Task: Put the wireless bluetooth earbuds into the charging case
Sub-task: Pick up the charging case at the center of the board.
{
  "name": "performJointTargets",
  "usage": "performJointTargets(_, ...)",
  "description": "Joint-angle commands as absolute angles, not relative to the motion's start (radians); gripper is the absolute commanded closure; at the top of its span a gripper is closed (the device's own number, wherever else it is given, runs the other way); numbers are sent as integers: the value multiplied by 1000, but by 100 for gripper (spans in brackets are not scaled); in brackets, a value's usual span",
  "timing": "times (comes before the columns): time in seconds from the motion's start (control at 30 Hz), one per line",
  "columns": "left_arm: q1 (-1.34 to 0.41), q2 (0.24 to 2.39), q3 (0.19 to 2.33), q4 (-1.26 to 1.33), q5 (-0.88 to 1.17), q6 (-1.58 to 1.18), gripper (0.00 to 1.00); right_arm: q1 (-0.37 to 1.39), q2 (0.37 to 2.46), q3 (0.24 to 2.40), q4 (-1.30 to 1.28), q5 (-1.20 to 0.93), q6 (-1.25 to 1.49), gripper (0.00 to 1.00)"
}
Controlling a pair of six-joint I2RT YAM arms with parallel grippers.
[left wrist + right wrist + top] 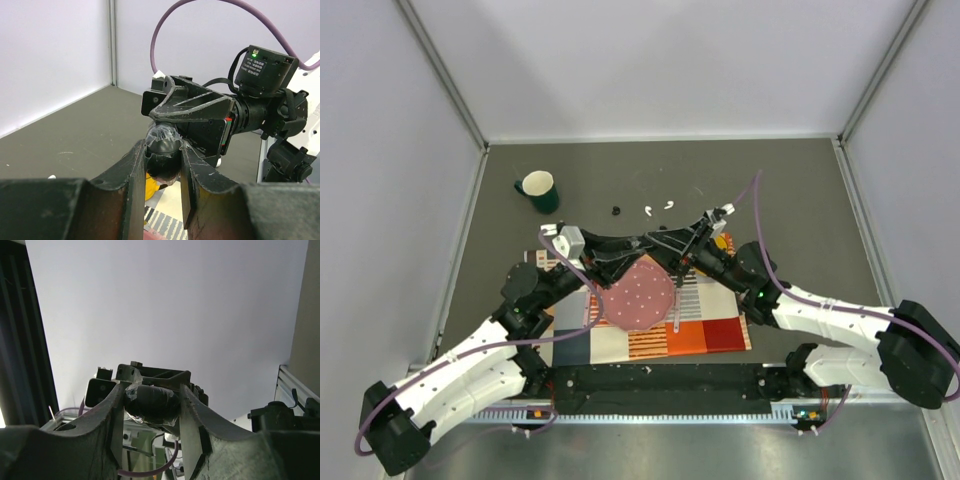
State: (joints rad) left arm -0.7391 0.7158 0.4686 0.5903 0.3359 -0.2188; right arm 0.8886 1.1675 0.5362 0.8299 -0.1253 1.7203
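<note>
Two white earbuds (648,210) (668,204) lie on the dark table behind the arms, free of both grippers. The charging case is out of view. Over the table's middle, a black oval object (162,146) (152,402) wrapped in clear tape hangs in the air. My left gripper (162,152) (645,247) is shut on it from the left. From the right, my right gripper (152,405) (672,243) has both fingers pressed against its sides. The two grippers face each other nose to nose.
A dark green mug (538,190) stands at the back left. A tiny black bit (615,210) lies near the earbuds. Below the grippers, a pink dotted disc (638,297) rests on a patchwork cloth (705,322). Walls enclose the table.
</note>
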Motion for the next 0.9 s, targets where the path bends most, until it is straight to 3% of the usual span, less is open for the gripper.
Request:
performJointTargets(0.0, -739, 716, 512, 536, 370, -232, 83, 899, 1169, 580, 897, -144, 1666, 91)
performJointTargets(0.13, -739, 721, 538, 465, 359, -229, 73, 899, 1166, 600, 868, -153, 1629, 98)
performJointTargets(0.3, -739, 715, 540, 451, 342, -232, 50, 899, 1167, 609, 854, -155, 1612, 100)
performJointTargets(0.43, -739, 719, 552, 417, 331, -232, 41, 899, 1167, 611, 851, -155, 1606, 100)
performJointTargets(0.7, -739, 704, 526, 488, 321, -262, 39, 899, 1172, 612, 844, -153, 1601, 100)
performJointTargets(0.87, -739, 698, 450, 664, 341, -282, 38, 899, 1178, 612, 850, -153, 1606, 100)
